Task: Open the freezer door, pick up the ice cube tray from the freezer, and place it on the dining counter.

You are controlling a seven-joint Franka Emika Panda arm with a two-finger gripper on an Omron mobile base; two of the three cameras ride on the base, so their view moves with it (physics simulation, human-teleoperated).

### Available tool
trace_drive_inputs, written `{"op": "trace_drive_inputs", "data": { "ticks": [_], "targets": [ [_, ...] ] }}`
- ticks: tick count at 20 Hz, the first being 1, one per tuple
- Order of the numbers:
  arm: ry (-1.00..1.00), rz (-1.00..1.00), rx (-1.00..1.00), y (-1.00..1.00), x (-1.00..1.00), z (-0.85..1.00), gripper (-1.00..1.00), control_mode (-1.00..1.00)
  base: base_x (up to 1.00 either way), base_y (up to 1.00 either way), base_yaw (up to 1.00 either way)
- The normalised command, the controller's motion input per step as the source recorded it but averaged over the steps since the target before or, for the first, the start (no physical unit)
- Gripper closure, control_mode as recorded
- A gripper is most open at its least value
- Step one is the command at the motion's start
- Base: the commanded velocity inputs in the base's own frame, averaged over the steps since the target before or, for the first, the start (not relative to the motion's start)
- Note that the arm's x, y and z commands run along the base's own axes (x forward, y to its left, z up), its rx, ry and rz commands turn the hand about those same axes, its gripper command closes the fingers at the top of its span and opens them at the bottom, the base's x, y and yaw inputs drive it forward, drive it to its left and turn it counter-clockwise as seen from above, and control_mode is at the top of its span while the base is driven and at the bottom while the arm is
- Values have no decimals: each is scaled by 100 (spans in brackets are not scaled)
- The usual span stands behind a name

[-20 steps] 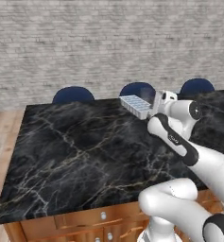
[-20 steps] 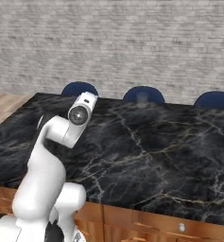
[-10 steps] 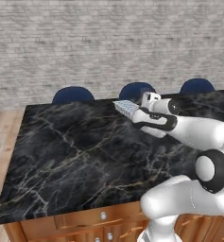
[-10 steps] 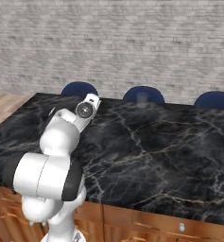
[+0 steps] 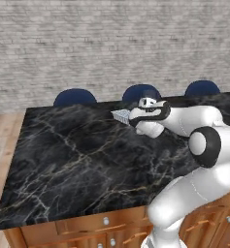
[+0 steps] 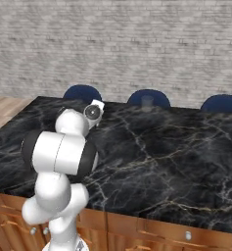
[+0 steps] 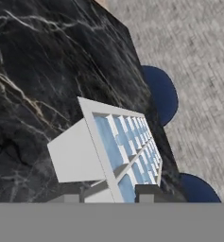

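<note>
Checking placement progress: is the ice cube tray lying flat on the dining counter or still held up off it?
Held up and tilted. The ice cube tray sits in the tool, angled above the dining counter.

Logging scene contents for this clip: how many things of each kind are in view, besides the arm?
Ice cube tray: 1, held at the end effector over the counter
Dining counter: 1
Blue chairs: 3 behind the counter
Glass: 1, small and clear, at the counter's far edge
Total: 6
</note>
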Motion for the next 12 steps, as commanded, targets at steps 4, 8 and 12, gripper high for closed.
{"op": "trace_drive_inputs", "data": {
  "ticks": [4, 8, 12],
  "targets": [
    [0, 5, 0, 3, 50, -53, 100, -100, 0, 0, 0],
    [0, 5, 0, 2, 56, -51, 100, -100, 0, 0, 0],
    [0, 4, -1, 9, 54, -54, 100, -100, 0, 0, 0]
  ]
}}
